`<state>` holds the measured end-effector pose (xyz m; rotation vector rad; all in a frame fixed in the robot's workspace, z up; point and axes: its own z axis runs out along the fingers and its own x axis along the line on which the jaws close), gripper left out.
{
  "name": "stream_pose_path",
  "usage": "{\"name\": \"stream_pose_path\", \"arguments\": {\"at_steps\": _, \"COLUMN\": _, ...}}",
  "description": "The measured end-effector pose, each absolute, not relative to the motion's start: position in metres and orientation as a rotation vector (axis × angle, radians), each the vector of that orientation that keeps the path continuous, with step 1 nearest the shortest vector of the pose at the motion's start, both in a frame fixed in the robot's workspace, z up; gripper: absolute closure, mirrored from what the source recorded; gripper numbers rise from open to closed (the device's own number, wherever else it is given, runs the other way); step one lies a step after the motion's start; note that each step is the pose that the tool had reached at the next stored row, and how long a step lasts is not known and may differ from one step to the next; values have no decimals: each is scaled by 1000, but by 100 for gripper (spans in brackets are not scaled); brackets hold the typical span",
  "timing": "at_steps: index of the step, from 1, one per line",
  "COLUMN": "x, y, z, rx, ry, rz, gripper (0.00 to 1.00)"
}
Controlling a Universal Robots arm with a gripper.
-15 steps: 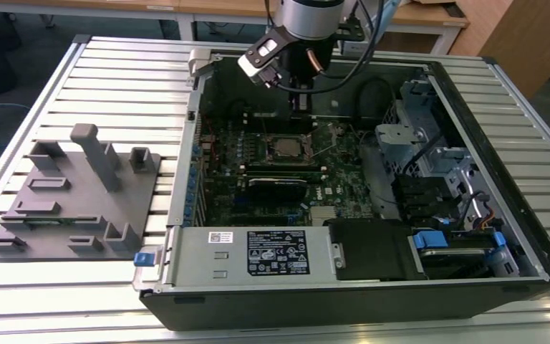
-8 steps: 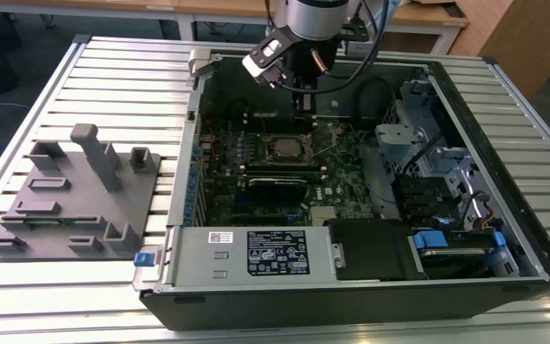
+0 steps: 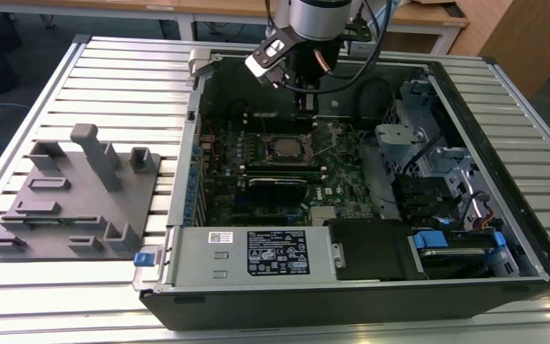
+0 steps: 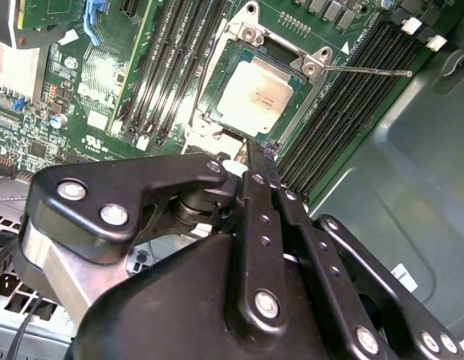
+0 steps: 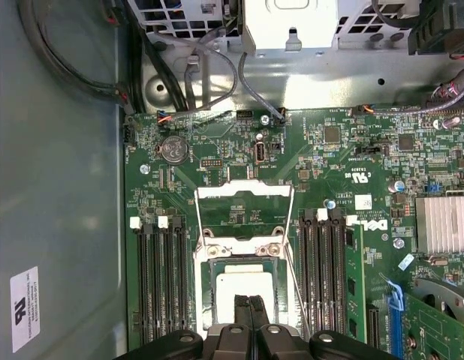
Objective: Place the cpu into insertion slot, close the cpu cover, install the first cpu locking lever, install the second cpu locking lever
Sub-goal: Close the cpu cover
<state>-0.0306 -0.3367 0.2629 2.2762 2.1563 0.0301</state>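
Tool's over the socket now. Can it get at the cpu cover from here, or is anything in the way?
Probably yes. In the first wrist view the cpu cover stands swung open just beyond the seated cpu, and the shut tool hangs over the cpu's near edge. Nothing lies between them.

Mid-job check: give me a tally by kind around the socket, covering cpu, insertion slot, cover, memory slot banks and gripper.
cpu: 1
insertion slot: 1
cpu cover: 1
memory slot banks: 2
gripper: 1
Total: 6
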Motion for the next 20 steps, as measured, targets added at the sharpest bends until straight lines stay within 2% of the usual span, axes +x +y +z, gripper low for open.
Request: {"name": "stream_pose_path", "arguments": {"at_steps": 20, "x": -16, "y": -337, "z": 263, "rx": 2276, "ry": 2156, "rz": 30, "gripper": 90}}
